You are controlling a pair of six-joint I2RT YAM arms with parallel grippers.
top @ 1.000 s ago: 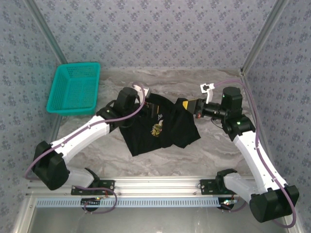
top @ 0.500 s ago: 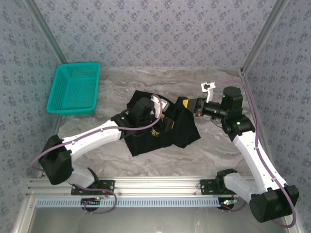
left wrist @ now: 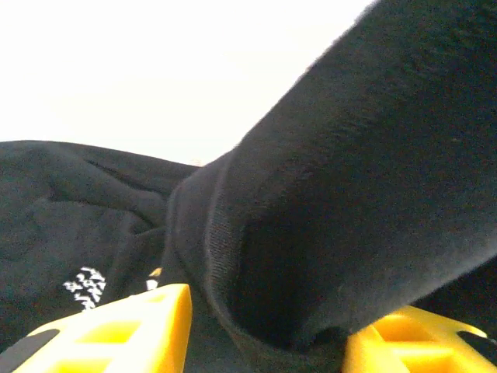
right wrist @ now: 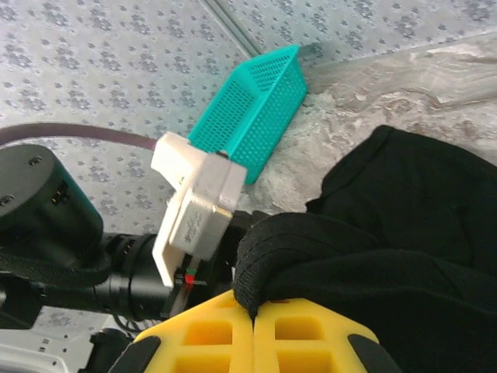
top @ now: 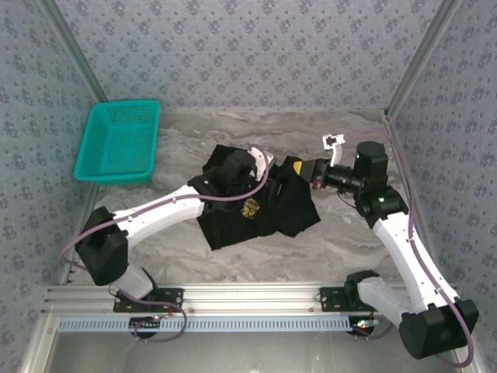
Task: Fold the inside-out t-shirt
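The inside-out t-shirt [top: 268, 221] lay rumpled on the marble-patterned table [top: 349, 233], about midway between the two arms and well apart from the teal basket [top: 116, 144] at the far left. Its black face was mostly up, with a small patch of yellow and white print [top: 250, 207] showing near the middle. The left arm reached across the garment from the left, its wrist [top: 237, 167] above the shirt's far edge. In the left wrist view, the left gripper [left wrist: 268, 318] had its two yellow fingers [left wrist: 116, 330] standing clearly apart, one at each side of a thick rolled fold of black cloth with a stitched hem. The fold filled the gap and rose up between them. The cloth met the finger on the right of that view, but whether the jaws were actually pressing on the fold or merely straddling it could not be told. A scrap of white text [left wrist: 83, 285] showed on the cloth lying beyond the finger on the left. The right gripper [right wrist: 254, 311] was at the shirt's far right corner [top: 295, 165], jaws closed. Its yellow fingers [right wrist: 210, 342] met face to face with a bunched edge of the shirt pinched at the seam between them. The cloth humped up just above the tips and ran off to the right of that view.
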